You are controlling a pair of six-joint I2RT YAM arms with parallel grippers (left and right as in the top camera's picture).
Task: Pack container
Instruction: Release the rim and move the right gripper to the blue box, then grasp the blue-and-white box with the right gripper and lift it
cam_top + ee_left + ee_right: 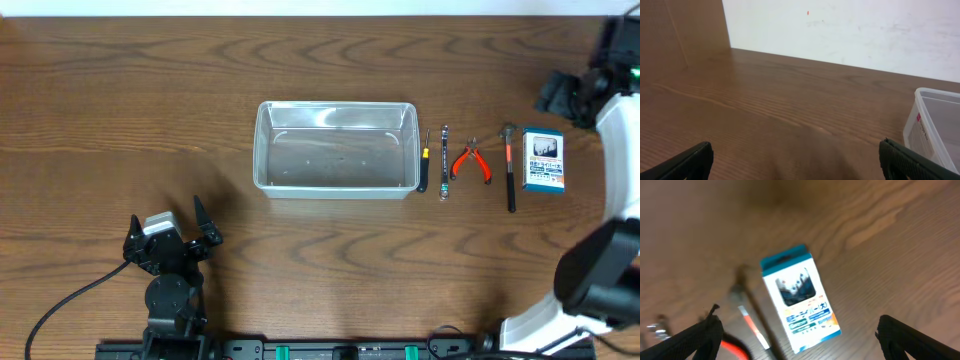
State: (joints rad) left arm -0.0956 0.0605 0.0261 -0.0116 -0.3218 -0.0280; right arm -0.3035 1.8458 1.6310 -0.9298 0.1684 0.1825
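The clear plastic container (335, 150) stands empty at the table's middle; its corner shows in the left wrist view (935, 127). To its right lie a dark-handled tool (423, 160), a thin metal tool (445, 162), red-handled pliers (471, 160), a small hammer (509, 165) and a blue-and-white box (543, 160). My left gripper (168, 230) is open and empty near the front left (795, 160). My right gripper (572, 92) hovers open above the box (799, 297) with the hammer (752, 322) beside it; its fingers (800, 337) hold nothing.
The right arm's white and black links (610, 200) run along the table's right edge. A cable (60, 305) trails from the left arm's gripper at the front. A white wall (850, 30) stands beyond the table's far edge.
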